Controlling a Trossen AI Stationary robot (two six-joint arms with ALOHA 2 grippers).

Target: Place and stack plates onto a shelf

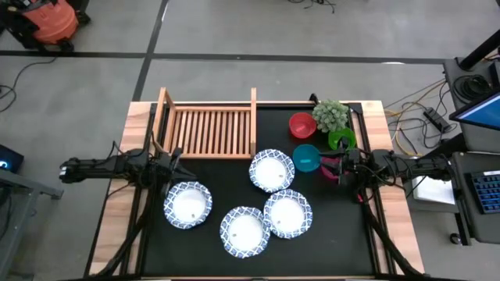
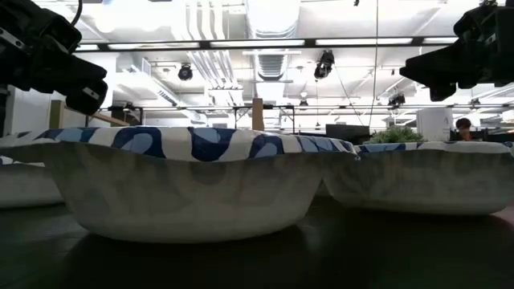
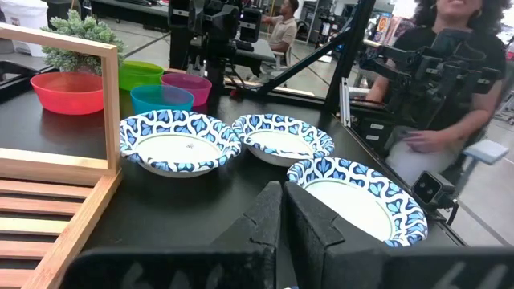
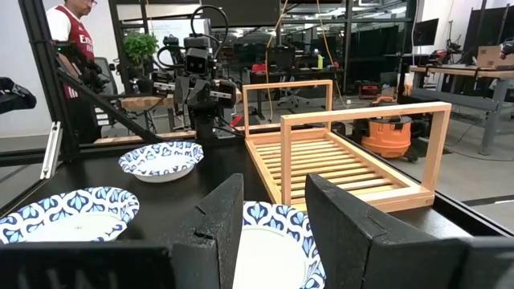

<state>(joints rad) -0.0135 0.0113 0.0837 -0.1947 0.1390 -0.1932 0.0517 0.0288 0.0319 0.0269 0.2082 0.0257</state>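
Observation:
Four plates with white centres and blue patterned rims lie flat on the black table: one next to the shelf (image 1: 271, 170), one on the left (image 1: 187, 204), two near the front (image 1: 244, 231) (image 1: 287, 214). The wooden slatted shelf (image 1: 207, 129) stands at the far left, with nothing on it. My left gripper (image 1: 176, 162) is shut and hovers between the shelf and the left plate. My right gripper (image 1: 324, 165) is open and hangs above the table to the right of the plate next to the shelf (image 4: 273, 241). In the low view both grippers (image 2: 60, 64) (image 2: 454, 60) stand well above the plates.
Red (image 1: 302, 125), teal (image 1: 305, 158) and green (image 1: 341, 140) bowls and a small plant (image 1: 330, 115) crowd the far right corner; a pink bowl (image 3: 186, 84) sits among them. A person (image 3: 450, 80) sits beyond the table's near edge. Bare table lies in front of the shelf.

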